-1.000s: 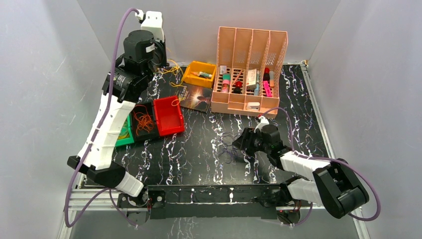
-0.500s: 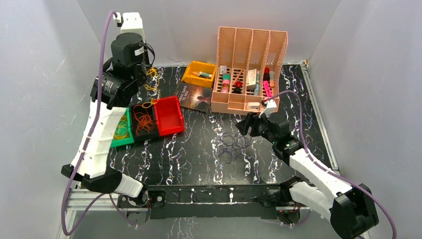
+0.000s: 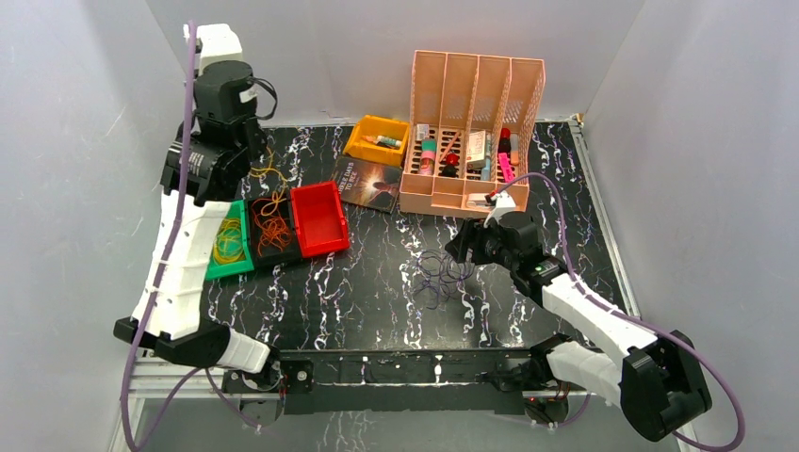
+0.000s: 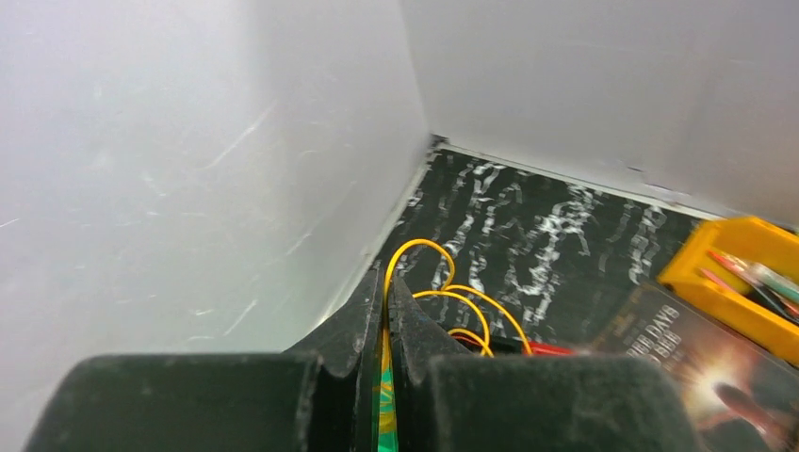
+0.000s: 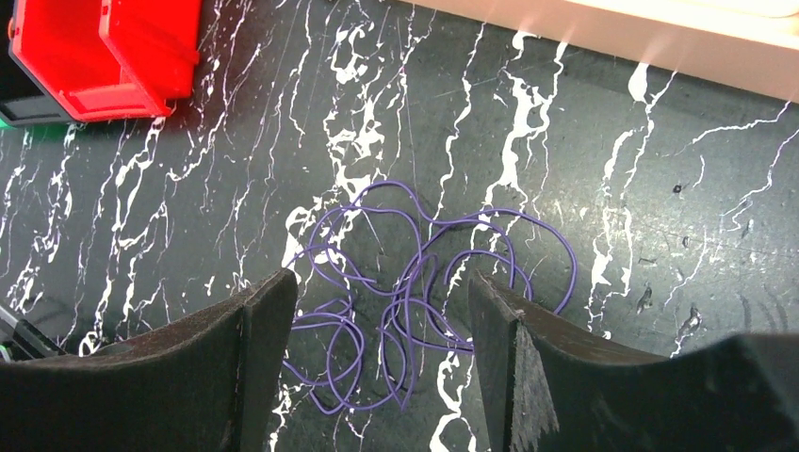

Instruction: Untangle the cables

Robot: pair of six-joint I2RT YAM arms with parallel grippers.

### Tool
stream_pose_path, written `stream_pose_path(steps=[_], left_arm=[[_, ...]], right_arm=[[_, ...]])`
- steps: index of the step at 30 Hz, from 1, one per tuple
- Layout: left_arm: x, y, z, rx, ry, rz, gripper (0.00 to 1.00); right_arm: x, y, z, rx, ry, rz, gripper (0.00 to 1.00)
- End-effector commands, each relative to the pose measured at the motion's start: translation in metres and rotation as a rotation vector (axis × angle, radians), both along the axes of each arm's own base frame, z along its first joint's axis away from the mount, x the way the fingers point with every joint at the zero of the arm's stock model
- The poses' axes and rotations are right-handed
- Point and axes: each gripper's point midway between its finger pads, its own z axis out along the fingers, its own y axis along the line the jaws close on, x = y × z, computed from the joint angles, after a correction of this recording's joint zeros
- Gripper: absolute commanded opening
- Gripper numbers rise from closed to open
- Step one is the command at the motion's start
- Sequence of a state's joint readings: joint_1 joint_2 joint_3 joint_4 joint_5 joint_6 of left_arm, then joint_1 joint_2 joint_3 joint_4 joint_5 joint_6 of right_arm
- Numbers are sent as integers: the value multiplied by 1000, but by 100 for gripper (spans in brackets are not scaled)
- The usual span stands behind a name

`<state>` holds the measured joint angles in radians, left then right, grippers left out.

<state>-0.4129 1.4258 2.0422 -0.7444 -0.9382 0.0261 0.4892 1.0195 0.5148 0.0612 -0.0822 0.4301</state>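
Left jaws are pinched right shut on the yellow cable point(image 4: 459, 291), up in the far left corner by the wall. Its loops poke out past the tips and the rest trails down toward the bins. Right jaws are spread wide with nothing in them, hanging straight over the purple cable point(image 3: 445, 271). That one lies in a loose scribble on the tabletop point(image 3: 377, 292), right of centre, just near of the pink rack point(image 3: 476, 113). The orange cable point(image 3: 273, 231) sits in a dark bin point(image 3: 285, 252) touching the red bin point(image 3: 320, 221).

What I'd worry about:
- The yellow tail seems to run down over the orange bundle. If it's hooked in there, pulling further could drag the orange out too, or even tip the bin.
- That wire is hair-thin, so a snag could just slide it out of the left jaws.
- The purple loops overlap a lot. If the right jaws come straight down and close, they'd likely catch several strands at once and pull the tangle tighter.
- The purple cable lies flat, so the tips may scrape the tabletop or close on nothing.

Writing: the book point(image 4: 716, 367) by the yellow tray point(image 4: 744, 268) has a cover line where I can make out "DAYS". The rest is too small. The labels in the rack are unreadable.
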Motion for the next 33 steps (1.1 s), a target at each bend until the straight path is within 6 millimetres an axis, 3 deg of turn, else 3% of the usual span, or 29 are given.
stream_pose_path(steps=[1, 7, 12, 23, 31, 33], left_arm=[[-8, 40, 10, 7, -26, 116, 0], [-7, 76, 10, -25, -30, 194, 0], [-7, 82, 3, -50, -21, 184, 0], [3, 88, -41, -78, 62, 156, 0], [8, 103, -96, -137, 161, 185, 0], [0, 107, -92, -149, 147, 191, 0]], right_arm=[[9, 12, 30, 43, -59, 30, 75], [6, 13, 24, 33, -33, 49, 75], [5, 16, 20, 39, -12, 60, 75], [6, 27, 16, 72, 32, 89, 75], [4, 28, 13, 69, 48, 92, 75], [4, 28, 11, 67, 53, 94, 75]])
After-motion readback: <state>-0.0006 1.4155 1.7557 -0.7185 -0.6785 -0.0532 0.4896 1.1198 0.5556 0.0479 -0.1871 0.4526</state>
